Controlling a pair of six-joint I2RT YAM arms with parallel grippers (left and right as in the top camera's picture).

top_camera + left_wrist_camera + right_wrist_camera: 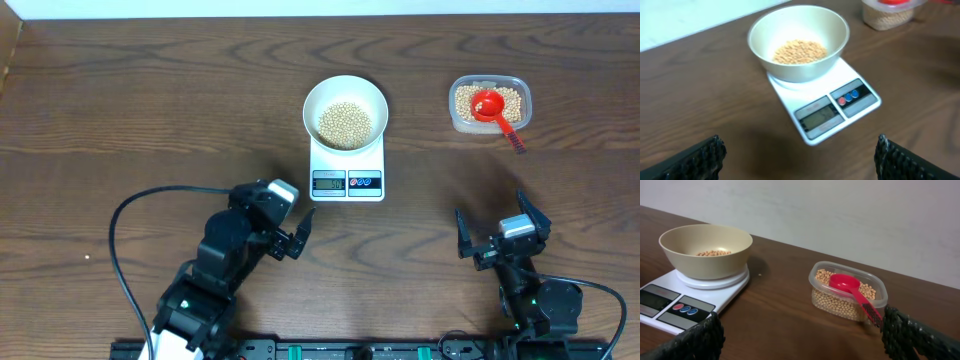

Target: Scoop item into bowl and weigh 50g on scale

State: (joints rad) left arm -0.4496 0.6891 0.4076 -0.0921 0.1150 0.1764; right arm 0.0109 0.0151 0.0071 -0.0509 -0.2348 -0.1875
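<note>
The white bowl (313,100) stands on the scale (347,184) at the table's centre back, with a layer of tan beans (345,123) in its bottom. More beans fill a clear tub (460,115) at the back right, and a red scoop (488,105) lies in it with its handle over the near rim. My left gripper (288,240) is open and empty, just in front and left of the scale. My right gripper (500,226) is open and empty, well in front of the tub. In the right wrist view the bowl (705,265), tub (840,305) and scoop (845,284) all show.
Dark wooden table (120,110). A black cable (115,235) loops beside the left arm. A rail with the arm bases runs along the front edge (330,350). A pale wall stands behind the table in the right wrist view.
</note>
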